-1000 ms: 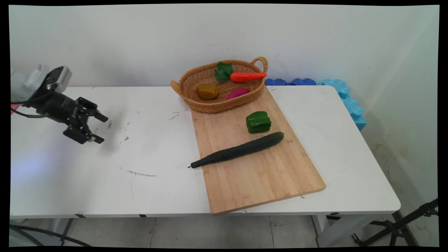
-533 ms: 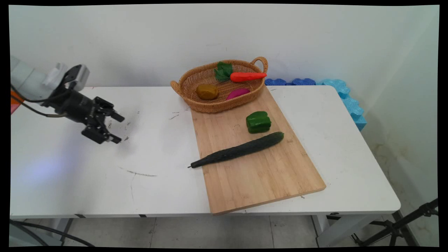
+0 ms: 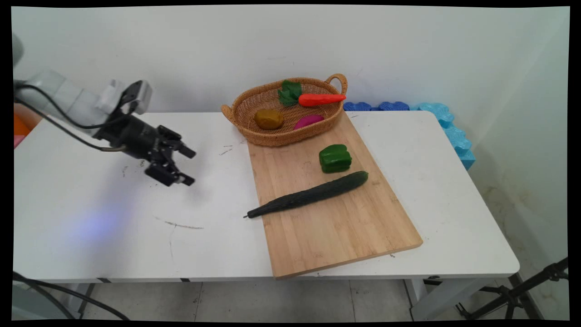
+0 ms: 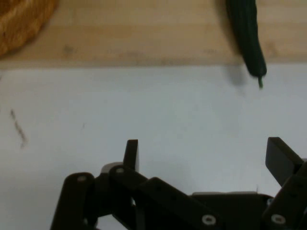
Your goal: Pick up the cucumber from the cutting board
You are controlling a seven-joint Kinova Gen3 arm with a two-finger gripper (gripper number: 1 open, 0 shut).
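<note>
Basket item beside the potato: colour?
Magenta-pink, lying in the wicker basket; it shows best in the main view.

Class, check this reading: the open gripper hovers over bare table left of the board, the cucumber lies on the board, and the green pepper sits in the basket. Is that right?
One slip: the green pepper is not in the basket; the main view shows it on the board, just behind the cucumber. The gripper is open over bare table, as stated.

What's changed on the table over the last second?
The pincer has travelled rightward above the table toward the cutting board, open and empty throughout. The cucumber, green pepper and the basket with its contents have not moved.
</note>
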